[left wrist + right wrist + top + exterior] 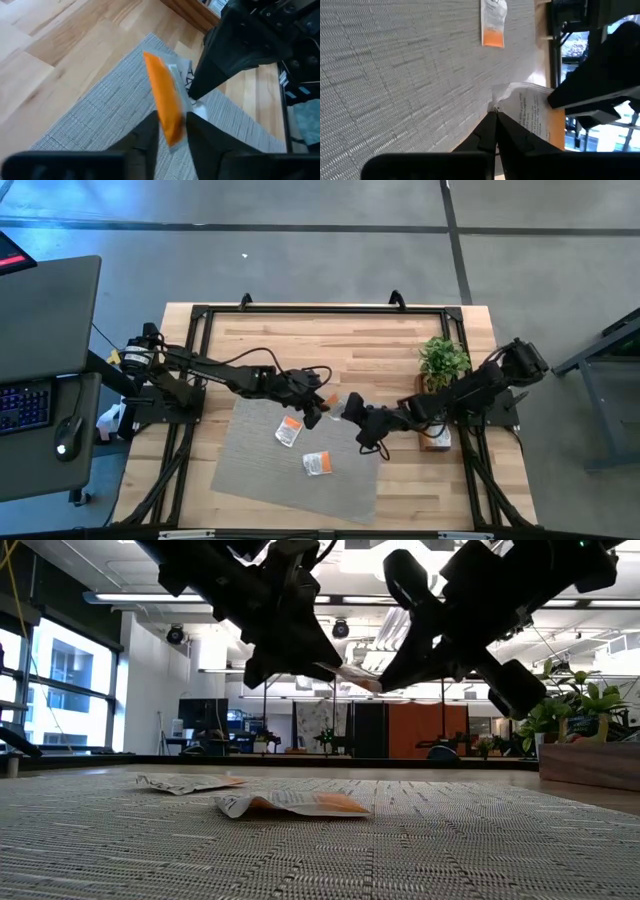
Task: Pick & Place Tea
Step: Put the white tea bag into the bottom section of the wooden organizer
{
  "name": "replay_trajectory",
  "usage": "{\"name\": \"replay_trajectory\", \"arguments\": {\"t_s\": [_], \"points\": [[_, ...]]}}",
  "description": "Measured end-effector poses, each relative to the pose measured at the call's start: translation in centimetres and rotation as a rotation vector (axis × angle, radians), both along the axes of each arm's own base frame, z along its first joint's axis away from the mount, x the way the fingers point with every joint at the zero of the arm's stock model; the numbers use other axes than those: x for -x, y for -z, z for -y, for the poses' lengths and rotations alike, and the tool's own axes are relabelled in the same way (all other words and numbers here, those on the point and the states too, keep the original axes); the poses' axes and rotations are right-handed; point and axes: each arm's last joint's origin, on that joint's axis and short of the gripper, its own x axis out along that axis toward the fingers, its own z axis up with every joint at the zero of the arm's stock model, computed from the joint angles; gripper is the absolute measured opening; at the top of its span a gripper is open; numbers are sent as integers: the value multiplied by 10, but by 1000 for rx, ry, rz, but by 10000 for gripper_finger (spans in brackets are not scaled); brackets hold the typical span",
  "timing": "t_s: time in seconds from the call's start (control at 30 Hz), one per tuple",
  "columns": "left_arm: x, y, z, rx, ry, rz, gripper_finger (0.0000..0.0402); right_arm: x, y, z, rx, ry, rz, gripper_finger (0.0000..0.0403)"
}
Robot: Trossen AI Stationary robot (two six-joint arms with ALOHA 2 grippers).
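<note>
High view: a flat white-and-orange tea sachet (338, 402) hangs above the woven grey mat (260, 465), pinched by the right gripper. Left gripper (322, 406) is closing on one edge, right gripper (352, 409) holds the other. Two more flat sachets (289, 430) lie on the mat.

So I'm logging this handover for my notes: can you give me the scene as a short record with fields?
held item: tea sachet, above the grey mat
left gripper: fingers on either side of the sachet
right gripper: shut on the sachet's edge
on the mat: two sachets
nearby: potted plant, wooden tray
</note>
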Motion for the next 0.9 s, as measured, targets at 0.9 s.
{"name": "replay_trajectory", "arguments": {"t_s": [0.9], "points": [[70,-97,-24,-342,-112,171,1,73,-73,19,-548,772,429,47]]}}
